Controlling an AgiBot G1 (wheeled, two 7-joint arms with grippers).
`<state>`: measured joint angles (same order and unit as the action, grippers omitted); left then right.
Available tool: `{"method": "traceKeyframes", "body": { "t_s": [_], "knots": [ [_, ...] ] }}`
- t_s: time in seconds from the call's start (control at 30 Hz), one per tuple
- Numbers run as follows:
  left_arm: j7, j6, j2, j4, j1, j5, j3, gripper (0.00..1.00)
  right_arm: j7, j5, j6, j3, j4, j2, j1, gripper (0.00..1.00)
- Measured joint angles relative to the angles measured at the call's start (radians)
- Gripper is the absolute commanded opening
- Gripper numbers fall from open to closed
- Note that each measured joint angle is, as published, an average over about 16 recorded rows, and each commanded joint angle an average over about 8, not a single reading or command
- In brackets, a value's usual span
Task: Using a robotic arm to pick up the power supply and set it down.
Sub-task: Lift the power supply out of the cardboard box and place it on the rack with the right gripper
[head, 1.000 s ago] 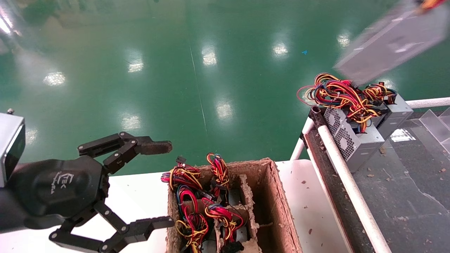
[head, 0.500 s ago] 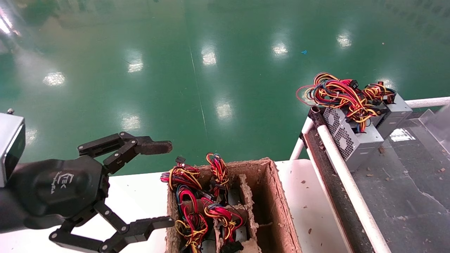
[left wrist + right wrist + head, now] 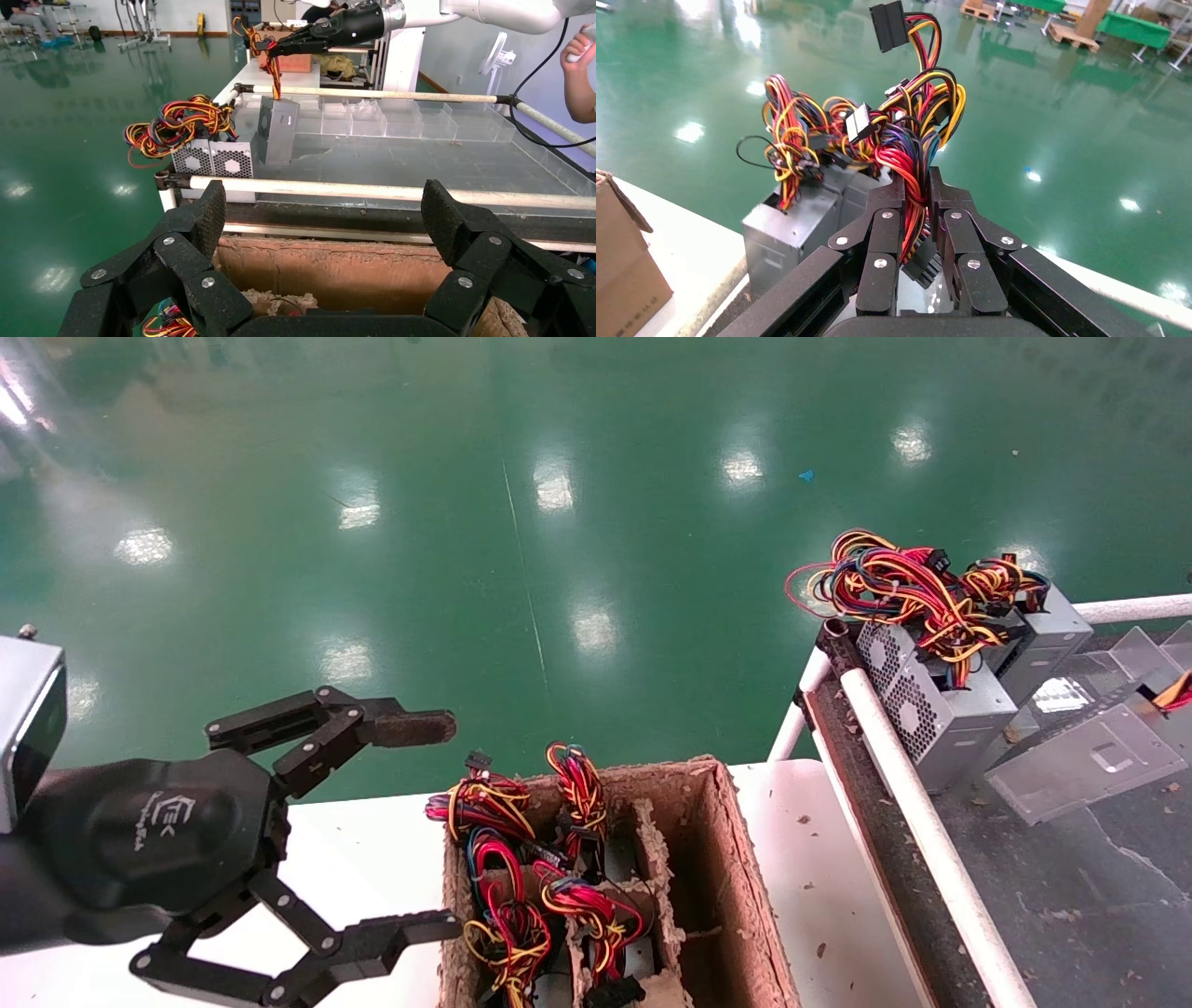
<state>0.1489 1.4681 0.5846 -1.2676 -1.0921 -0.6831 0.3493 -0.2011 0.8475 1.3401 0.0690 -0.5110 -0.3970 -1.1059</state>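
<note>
1. The power supply (image 3: 1085, 761) is a silver-grey box hanging just above the dark conveyor surface (image 3: 1071, 896) on the robot's right. It is just beside the two other grey units (image 3: 941, 710), which carry a messy pile of red, yellow and black wires on top.
2. In the left wrist view the same power supply (image 3: 278, 130) hangs over the belt, with its wire bundle (image 3: 273, 67) pulled straight up.
3. The right gripper (image 3: 917, 210) has its fingers pinched together on that wire bundle (image 3: 905, 151). Red, yellow and orange wires and black connectors sprout out past the fingertips. From the left wrist camera you can see this right gripper (image 3: 277, 49) well above the box, holding the wires at the top.
4. The left gripper (image 3: 438, 826) is parked over the white table (image 3: 372, 840), right next to the cardboard box (image 3: 736, 887). Its fingers are spread wide with nothing between them.
5. That cardboard box has more wire bundles (image 3: 531, 887) stuffed into its compartments, and the compartment nearest the conveyor looks bare inside.
6. A white rail (image 3: 922, 822) runs between the table and the conveyor.
</note>
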Motion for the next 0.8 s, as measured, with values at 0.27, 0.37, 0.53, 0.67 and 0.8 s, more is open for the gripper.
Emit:
{"method": "traceKeyframes", "body": {
  "t_s": [0.27,0.37,0.53,0.67,0.8],
  "knots": [
    [0.0,0.0,0.0,0.0,0.0,0.0,0.0,1.0,-0.017,0.041,0.015,0.035,0.007,-0.049,-0.05,0.0],
    [0.0,0.0,0.0,0.0,0.0,0.0,0.0,1.0,-0.018,0.057,0.009,0.047,0.002,-0.067,-0.072,0.0],
    [0.0,0.0,0.0,0.0,0.0,0.0,0.0,1.0,-0.016,0.085,-0.011,0.066,-0.002,-0.096,-0.107,0.0],
    [0.0,0.0,0.0,0.0,0.0,0.0,0.0,1.0,-0.01,0.103,-0.025,0.08,0.005,-0.12,-0.137,0.0],
    [0.0,0.0,0.0,0.0,0.0,0.0,0.0,1.0,-0.006,0.119,-0.034,0.092,0.02,-0.144,-0.168,0.0]
  ]
}}
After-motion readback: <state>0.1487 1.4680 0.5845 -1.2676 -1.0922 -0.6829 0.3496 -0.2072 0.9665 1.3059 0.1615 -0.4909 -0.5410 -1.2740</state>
